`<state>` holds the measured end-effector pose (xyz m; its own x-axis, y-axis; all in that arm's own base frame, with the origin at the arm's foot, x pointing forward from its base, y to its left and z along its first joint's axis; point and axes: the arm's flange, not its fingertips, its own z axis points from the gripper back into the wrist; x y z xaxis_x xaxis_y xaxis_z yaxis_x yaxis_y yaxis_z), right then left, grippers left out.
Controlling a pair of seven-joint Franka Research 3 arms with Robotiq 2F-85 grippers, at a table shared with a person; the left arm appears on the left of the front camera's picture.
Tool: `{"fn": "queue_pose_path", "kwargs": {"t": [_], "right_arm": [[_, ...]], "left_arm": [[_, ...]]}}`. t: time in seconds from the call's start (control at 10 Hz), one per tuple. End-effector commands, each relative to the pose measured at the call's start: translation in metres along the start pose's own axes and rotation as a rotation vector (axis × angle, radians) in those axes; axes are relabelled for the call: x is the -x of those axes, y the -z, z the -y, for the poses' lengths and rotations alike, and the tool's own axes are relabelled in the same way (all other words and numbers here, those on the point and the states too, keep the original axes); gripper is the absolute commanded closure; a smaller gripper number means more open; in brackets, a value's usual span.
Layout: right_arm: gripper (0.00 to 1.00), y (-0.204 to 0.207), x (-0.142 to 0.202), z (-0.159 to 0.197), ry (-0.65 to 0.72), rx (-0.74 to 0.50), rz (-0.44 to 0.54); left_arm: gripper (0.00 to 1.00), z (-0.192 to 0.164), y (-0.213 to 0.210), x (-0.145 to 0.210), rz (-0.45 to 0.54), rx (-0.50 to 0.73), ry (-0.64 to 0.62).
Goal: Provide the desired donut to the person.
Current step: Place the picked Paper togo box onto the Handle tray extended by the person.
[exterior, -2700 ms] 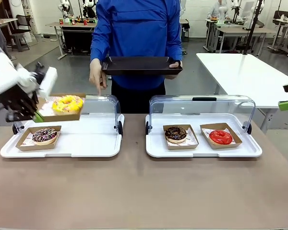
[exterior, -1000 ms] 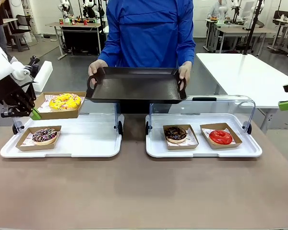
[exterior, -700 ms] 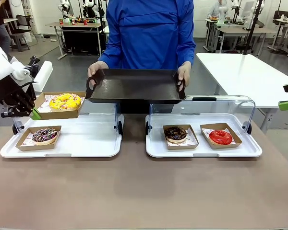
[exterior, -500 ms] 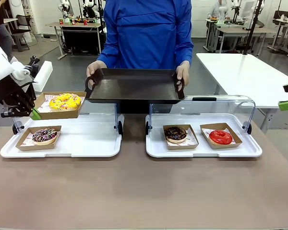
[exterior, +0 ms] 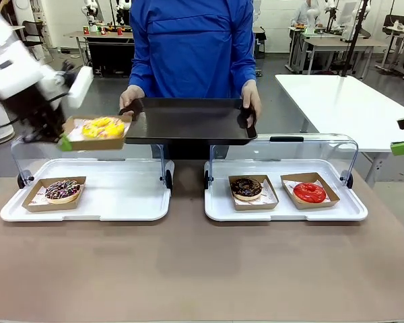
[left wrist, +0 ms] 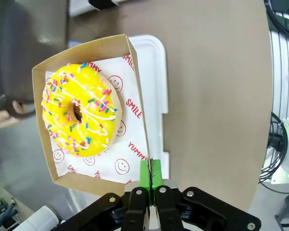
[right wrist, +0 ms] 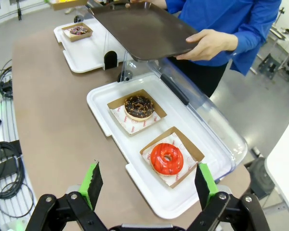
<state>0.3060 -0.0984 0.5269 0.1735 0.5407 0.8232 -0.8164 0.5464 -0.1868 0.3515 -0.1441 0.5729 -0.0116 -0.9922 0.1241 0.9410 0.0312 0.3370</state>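
The left gripper (left wrist: 150,172) has its jaws pressed together on one wall of a box (exterior: 94,143), the green pads pinching the card edge. In the front view the box is held in the air at ten o'clock, above the left white tray (exterior: 121,202). In the box, on printed paper, lies the yellow donut (exterior: 99,127) (white stripes and coloured sprinkles on the icing).

The person (exterior: 192,47) stands at twelve o'clock across the table and holds a black tray (exterior: 188,120) level, with a hand (exterior: 250,101) at each end. The box's three o'clock corner meets the black tray's nine o'clock end, just beside the hand there. I cannot tell whether box and tray touch.

At the nine o'clock end of the left white tray sits a sprinkled donut (exterior: 62,190) in its own box. The right white tray (exterior: 283,212), at four o'clock, carries a chocolate donut (exterior: 246,188) and a red donut (exterior: 310,192) side by side, each boxed. A clear lid (exterior: 283,151) stands up behind that tray.

The right gripper (right wrist: 148,183) has its jaws spread wide and holds nothing. In its wrist view it looks across the right white tray from beyond its near end, with the red donut at twelve o'clock just beyond the fingers and the chocolate one farther along the same line.
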Motion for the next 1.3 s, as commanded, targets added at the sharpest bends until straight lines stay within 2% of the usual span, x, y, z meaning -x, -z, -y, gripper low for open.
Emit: {"fn": "queue_pose_path", "kwargs": {"t": [0.0,0.5,0.7,1.0,1.1,1.2], "right_arm": [[0.0,0.002,0.0,0.001,0.002,-0.007,0.021],[0.0,0.002,0.0,0.001,0.002,-0.007,0.021],[0.0,0.002,0.0,0.001,0.002,-0.007,0.021],[0.0,0.002,0.0,0.001,0.002,-0.007,0.021],[0.0,0.002,0.0,0.001,0.002,-0.007,0.021],[0.0,0.002,0.0,0.001,0.002,-0.007,0.021]], "left_arm": [[0.99,-0.057,0.0,-0.038,-0.021,0.041,-0.008],[0.99,-0.14,0.067,-0.091,0.01,0.093,0.067],[0.99,-0.157,0.088,-0.094,0.009,0.05,0.06],[0.99,-0.174,0.105,-0.097,0.013,0.061,0.08],[0.4,-0.179,0.109,-0.096,0.021,0.084,0.075],[0.4,-0.182,0.109,-0.096,0.033,0.105,0.067]]}}
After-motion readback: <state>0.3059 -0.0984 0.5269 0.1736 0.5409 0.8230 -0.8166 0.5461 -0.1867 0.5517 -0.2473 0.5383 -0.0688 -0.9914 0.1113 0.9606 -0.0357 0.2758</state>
